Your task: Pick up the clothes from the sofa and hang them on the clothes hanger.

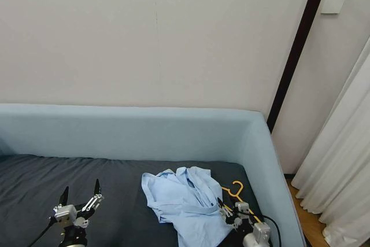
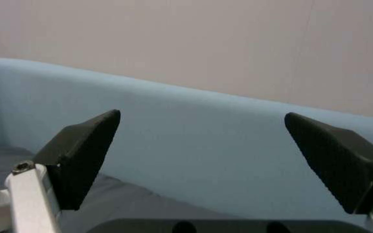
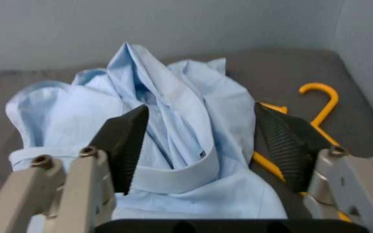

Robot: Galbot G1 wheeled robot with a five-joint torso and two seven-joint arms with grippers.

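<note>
The right gripper (image 3: 201, 110) hangs by the right edge of the light blue shirt (image 1: 182, 201), its jaws spread wide with nothing between them, and the collar fold lies directly below the gap. The left gripper (image 1: 81, 192) waits well off to the shirt's left, also spread and empty. The shirt lies crumpled on the dark seat of the sofa (image 1: 144, 134), near its right end. The orange hanger (image 1: 234, 189) touches the shirt's right edge: its hook pokes out clear, and one arm seems to run under the cloth. The sofa's pale blue back rises beyond the shirt.

I judge this to be the approach to the first pick-up, with no cloth taken yet. The next move calls for lowering onto the raised collar ridge and closing on cloth alone, keeping clear of the hanger beside it.
</note>
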